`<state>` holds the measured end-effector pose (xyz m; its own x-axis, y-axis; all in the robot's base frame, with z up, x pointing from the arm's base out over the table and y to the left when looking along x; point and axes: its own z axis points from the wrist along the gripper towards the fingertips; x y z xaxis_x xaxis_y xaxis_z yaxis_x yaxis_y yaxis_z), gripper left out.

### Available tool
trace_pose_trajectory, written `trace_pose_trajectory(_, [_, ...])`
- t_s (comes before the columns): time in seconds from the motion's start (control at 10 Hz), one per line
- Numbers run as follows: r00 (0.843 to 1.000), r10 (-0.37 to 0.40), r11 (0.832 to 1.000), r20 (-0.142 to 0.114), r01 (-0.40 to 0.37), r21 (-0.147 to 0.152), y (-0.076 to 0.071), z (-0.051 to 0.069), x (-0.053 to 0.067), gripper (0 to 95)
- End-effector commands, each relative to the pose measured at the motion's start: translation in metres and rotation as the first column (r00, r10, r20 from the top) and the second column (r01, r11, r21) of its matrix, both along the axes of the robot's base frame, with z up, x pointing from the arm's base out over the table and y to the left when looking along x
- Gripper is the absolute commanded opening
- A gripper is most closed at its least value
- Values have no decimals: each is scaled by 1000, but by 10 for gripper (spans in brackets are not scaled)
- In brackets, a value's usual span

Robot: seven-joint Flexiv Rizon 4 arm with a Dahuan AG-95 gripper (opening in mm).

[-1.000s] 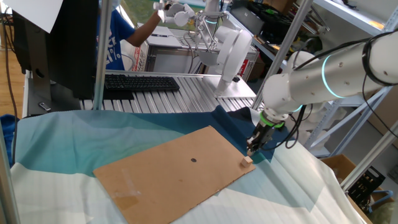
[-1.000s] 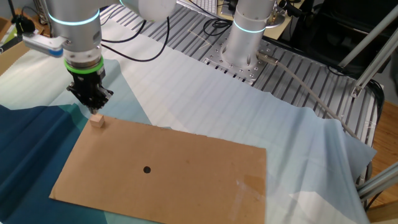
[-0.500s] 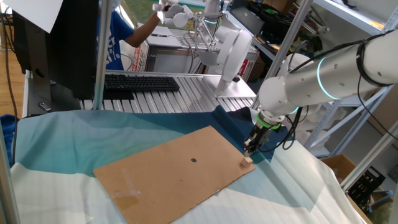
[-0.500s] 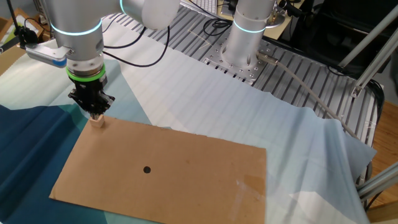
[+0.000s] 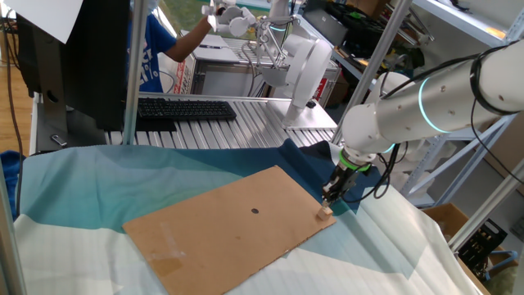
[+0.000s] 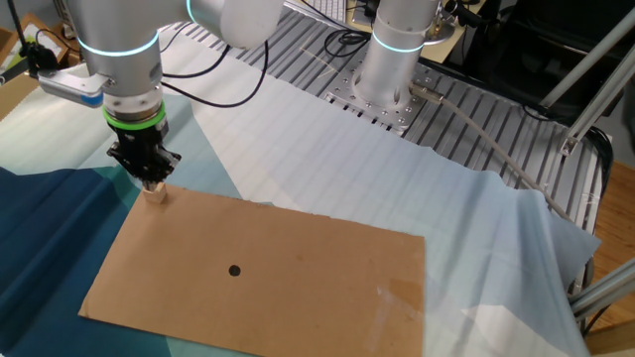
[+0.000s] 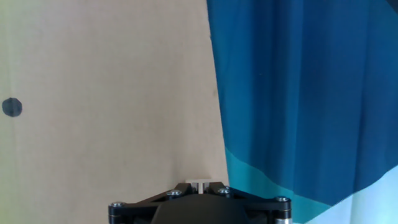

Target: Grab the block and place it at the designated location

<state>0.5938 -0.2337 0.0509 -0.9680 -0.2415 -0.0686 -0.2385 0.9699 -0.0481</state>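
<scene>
Cardboard sheet (image 6: 298,268) is flat and bare from the block (image 6: 154,192) at its corner to the dark dot (image 6: 234,270) — an open path across. Cloth (image 6: 327,149) around it lies low — the arm base (image 6: 392,59) stands well behind.

The robot's arm (image 5: 426,98) bends down from the right side of one fixed view. Its claw (image 5: 329,202) points straight down, very low. In the hand view the claw's black base (image 7: 199,202) and fingertips show. The fingers are close together.
</scene>
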Motion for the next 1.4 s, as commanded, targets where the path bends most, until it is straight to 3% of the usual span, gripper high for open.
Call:
trace_pose_trajectory(0.1, [1000,-3,1000,-3,3,0,0,0,1,380])
trace_pose_trajectory(1.4, [1000,-7,1000,-1,7,5,-2,-21,-5,380])
